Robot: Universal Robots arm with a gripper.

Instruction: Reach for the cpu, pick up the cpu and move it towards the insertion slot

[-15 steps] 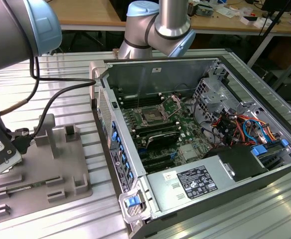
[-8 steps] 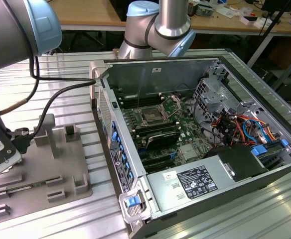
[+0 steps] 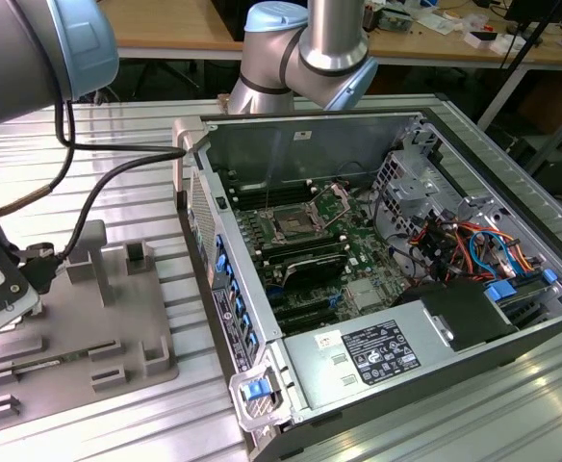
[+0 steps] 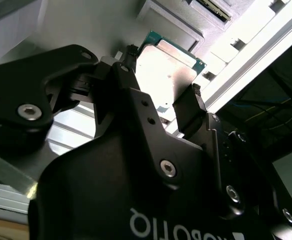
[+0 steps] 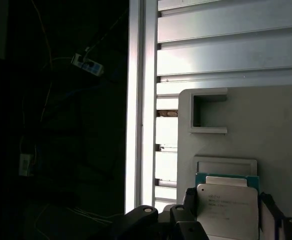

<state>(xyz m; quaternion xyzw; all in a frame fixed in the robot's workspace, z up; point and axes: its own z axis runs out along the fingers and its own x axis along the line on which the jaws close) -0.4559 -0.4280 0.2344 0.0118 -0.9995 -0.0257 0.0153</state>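
1. Black pincer [image 4: 162, 75], closest in the second wrist view, is clamped on the cpu [image 4: 168, 57], pressing two opposite edges.
2. Silvery top showing, the cpu is held above the grey tray [image 5: 266, 125] on the ribbed desk [image 5: 226, 50].
3. Well apart from the pincer at the exterior view's lower left, the insertion slot [image 3: 289, 226] lies mid-frame inside the open computer case [image 3: 300, 135].

The cpu [image 5: 227, 212], a small flat square chip, has a smooth, shiny silver metal top and a thin green rim. The black gripper fingers [image 4: 188, 110] look matt. The grey tray [image 3: 69, 322] is dull, smooth plastic. The ribbed silver worktop [image 3: 127, 115] is bare shiny metal. The insertion slot [image 3: 291, 224] has a shiny metal frame on a green board [image 3: 358, 255].
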